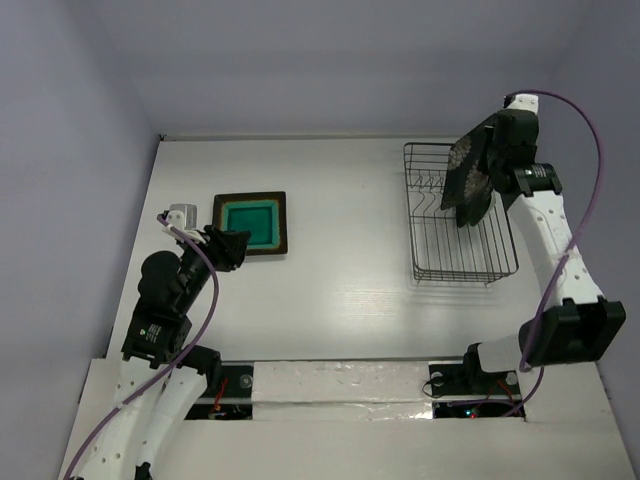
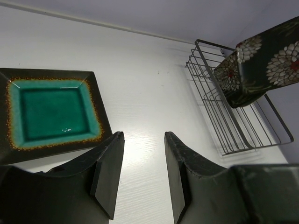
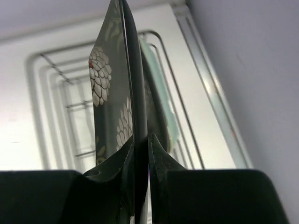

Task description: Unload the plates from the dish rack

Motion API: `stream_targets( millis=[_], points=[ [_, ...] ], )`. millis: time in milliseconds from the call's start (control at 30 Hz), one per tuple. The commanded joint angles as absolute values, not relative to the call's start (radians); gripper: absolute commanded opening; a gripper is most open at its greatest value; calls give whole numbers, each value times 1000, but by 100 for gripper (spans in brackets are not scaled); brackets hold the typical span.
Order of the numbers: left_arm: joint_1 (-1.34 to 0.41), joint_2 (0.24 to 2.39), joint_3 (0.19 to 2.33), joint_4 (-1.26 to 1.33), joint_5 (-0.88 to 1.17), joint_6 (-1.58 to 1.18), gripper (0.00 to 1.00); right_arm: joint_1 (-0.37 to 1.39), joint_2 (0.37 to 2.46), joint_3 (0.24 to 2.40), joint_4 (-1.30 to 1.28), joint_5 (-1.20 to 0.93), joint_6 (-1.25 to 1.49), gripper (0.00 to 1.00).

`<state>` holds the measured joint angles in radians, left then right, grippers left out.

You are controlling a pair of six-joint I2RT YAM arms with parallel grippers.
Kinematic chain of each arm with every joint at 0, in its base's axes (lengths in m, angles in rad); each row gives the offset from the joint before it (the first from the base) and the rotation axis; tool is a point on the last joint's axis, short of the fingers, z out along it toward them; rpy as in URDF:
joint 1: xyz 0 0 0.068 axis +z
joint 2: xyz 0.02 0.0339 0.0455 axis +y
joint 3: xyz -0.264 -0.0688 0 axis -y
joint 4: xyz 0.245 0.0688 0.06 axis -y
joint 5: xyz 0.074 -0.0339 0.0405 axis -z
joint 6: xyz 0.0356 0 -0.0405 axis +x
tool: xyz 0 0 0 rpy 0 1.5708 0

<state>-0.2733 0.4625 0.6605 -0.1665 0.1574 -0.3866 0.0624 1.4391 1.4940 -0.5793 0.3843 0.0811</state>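
One square black flowered plate [image 1: 466, 172] hung edgewise, pinched by the right gripper [image 3: 140, 149] above the dark wire dish rack [image 1: 462, 262] at far right, probably so it lifted out cleanly; the left gripper [image 2: 142, 144] gaped empty.

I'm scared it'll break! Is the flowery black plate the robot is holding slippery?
Probably a bit: the flowery plate looks glossy, and the right tool pinches only its thin edge. It seems stiff, likely ceramic, so it might crack if dropped onto the wire dish rack.

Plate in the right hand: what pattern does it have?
The plate is black with white flowers, red-centred; best seen in left wrist view.
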Motion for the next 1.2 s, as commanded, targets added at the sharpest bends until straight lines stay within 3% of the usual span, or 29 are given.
stream_targets(
  millis=[0,267,567,800,1167],
  points=[
    [-268,460,650,-117,170,-380,37,71,1329,1562,-420,284,164,0],
    [-259,443,650,-117,169,-379,37,216,1256,1352,-40,-114,395,0],
    [-250,440,649,-117,169,-379,37,463,1541,1275,561,-297,787,0],
    [-241,436,647,-115,172,-380,37,584,1891,1420,702,-302,911,0],
    [-230,436,646,-110,189,-380,37,747,2146,1521,706,-63,1088,0]
  ],
)
